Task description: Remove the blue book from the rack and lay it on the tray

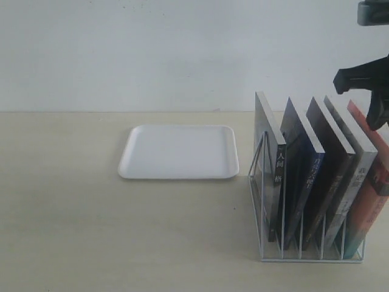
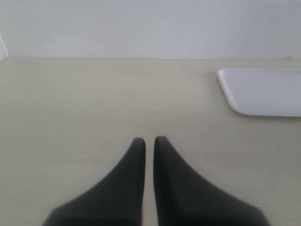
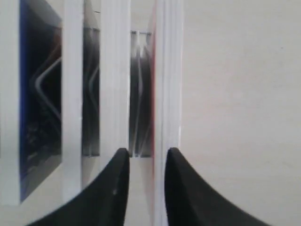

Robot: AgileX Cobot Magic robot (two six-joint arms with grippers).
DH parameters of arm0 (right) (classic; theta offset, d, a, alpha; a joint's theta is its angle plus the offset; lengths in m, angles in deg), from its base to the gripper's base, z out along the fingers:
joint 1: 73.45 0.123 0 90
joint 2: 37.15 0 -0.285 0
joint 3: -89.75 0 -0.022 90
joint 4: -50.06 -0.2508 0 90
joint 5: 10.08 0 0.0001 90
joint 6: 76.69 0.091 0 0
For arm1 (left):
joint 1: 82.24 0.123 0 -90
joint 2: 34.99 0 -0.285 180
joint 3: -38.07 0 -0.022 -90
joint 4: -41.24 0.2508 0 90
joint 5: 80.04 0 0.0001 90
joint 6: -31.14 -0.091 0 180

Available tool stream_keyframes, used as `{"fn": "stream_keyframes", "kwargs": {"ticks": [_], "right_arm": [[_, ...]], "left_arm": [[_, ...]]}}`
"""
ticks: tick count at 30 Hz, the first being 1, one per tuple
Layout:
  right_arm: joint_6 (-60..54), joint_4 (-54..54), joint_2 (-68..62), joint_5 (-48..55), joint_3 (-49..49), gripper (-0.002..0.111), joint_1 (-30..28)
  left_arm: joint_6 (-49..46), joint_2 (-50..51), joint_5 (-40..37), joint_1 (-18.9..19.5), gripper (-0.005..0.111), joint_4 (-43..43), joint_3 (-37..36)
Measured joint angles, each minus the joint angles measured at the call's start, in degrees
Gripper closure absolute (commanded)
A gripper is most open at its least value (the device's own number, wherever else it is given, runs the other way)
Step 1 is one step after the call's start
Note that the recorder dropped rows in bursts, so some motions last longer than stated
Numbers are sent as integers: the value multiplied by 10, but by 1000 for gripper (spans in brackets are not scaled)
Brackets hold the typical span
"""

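The blue book (image 1: 309,177) stands second from the left in the white wire rack (image 1: 260,182), leaning among several other books. In the right wrist view its deep blue cover (image 3: 40,117) shows well off to one side of the fingers. My right gripper (image 1: 368,100) hangs above the rack's right end. It is open (image 3: 146,155) over the gap beside the red-orange book (image 3: 167,94) and holds nothing. The white tray (image 1: 178,152) lies flat to the left of the rack. My left gripper (image 2: 149,140) is shut over bare table, with the tray's corner (image 2: 263,92) off to one side.
A grey-black book with white spine characters (image 1: 278,173) fills the rack's leftmost slot. Two dark books (image 1: 333,176) stand between the blue one and the red-orange book (image 1: 372,194). A pale wall backs the beige table (image 1: 73,219).
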Motion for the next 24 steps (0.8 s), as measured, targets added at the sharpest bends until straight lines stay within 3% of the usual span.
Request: {"fn": "stream_keyframes", "kwargs": {"ticks": [5,10,15,21,24], "right_arm": [[-98,-138,58,-3,0,108,0],[-102,-162,61,-18,0,108,1],[-63,-123,61,-49,0,108,64],[56,1,61,-66,0,107,143],[81,40,61,-66,0,93,146]], "left_arm": [[0,0,0,0,101,0,0],[0,0,0,0,101,0,0],[0,0,0,0,101,0,0],[0,0,0,0,101,0,0],[0,0,0,0,101,0,0]]}}
